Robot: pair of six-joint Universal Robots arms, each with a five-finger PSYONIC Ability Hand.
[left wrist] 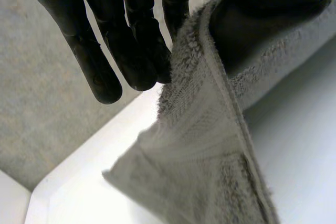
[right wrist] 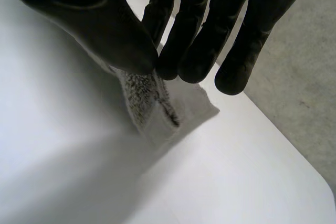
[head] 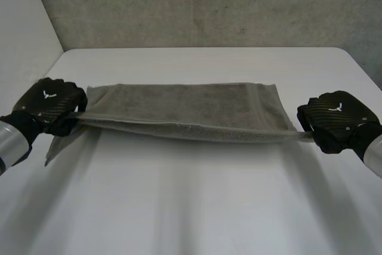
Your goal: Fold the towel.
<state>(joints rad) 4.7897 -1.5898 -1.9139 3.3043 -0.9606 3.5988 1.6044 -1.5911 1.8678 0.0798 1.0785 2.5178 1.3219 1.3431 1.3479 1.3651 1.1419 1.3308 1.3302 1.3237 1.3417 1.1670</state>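
Observation:
A grey towel is stretched between my two hands above the white table, its near edge lifted and its far part lying on the table. My left hand pinches the towel's near edge a little way in from the left corner; in the left wrist view the towel runs between the thumb and the fingers. My right hand pinches the near right corner. In the right wrist view the thumb and fingers meet on the towel.
A grey concrete wall rises behind the table's far edge. A white panel stands at the left. The near half of the table is bare.

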